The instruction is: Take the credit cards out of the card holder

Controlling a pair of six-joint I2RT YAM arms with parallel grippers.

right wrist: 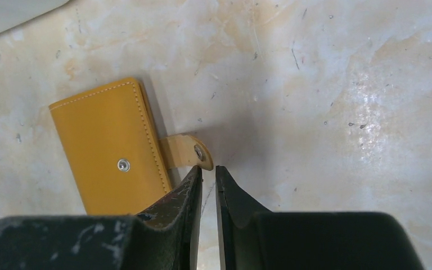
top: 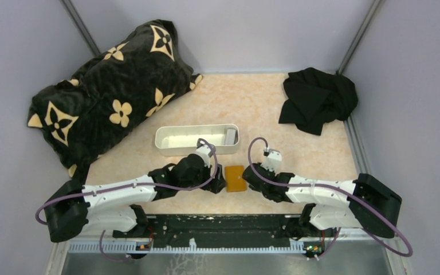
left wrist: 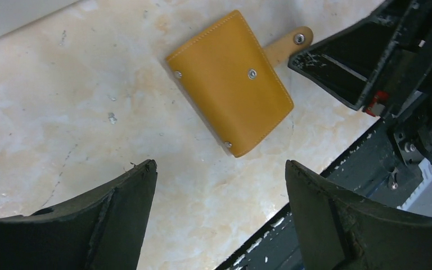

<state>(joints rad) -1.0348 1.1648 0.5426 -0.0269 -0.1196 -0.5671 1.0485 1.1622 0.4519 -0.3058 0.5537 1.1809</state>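
Barely begun: holder (top: pixel 236 178) lying folded on desk (right wrist: pixel 315 84), strap (right wrist: pixel 187 151) unsnapped, no cards showing, presumably all inside. Left tool (left wrist: pixel 219 164) gaping wide near it; right tool (right wrist: pixel 208 169) nearly closed, empty, at strap tip. Opening and extraction left.

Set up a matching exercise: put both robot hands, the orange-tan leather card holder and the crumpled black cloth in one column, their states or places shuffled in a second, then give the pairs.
Column one:
1. orange-tan leather card holder
2. left hand
3. right hand
4. crumpled black cloth

Column two:
A. lies in the far right corner
B. fingers spread wide apart
C. folded shut, lying flat
D. fingers almost together

Pairs: 1-C, 2-B, 3-D, 4-A
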